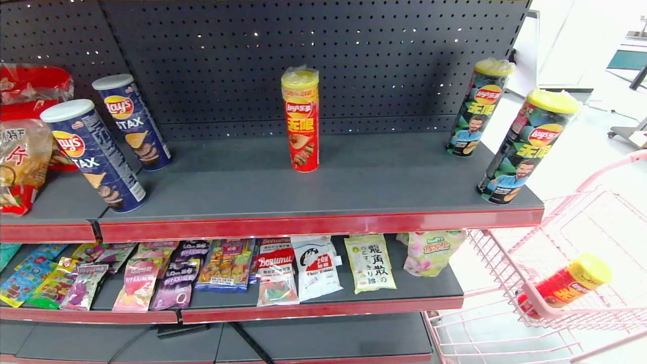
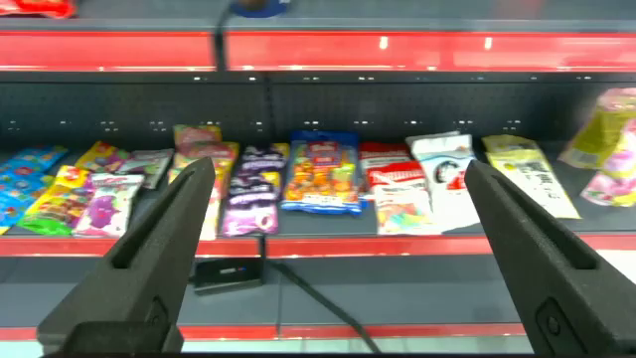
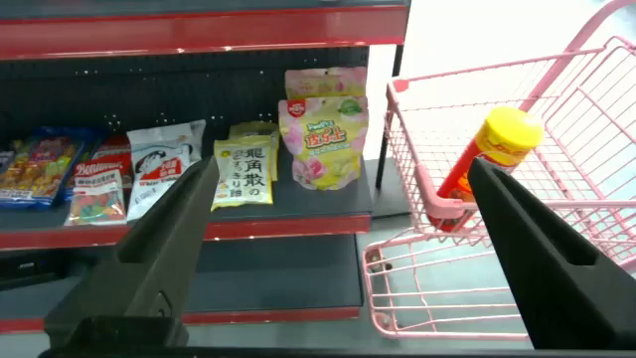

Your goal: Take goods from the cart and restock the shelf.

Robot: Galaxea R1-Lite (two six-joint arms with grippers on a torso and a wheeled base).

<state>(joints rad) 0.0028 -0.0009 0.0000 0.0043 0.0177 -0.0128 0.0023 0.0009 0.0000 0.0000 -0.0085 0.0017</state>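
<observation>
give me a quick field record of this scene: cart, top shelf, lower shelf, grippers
cart: pink cart right of the shelf, one red can in cart lying tilted
top shelf: upright red can in the middle; two blue cans at left; two dark cans at right
lower shelf: row of snack packets
left gripper: open, empty, facing the lower shelf
right gripper: open, empty, near the cart

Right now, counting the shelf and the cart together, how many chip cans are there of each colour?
Blue cans: 2
Red cans: 2
Dark green cans: 2
Total: 6
</observation>
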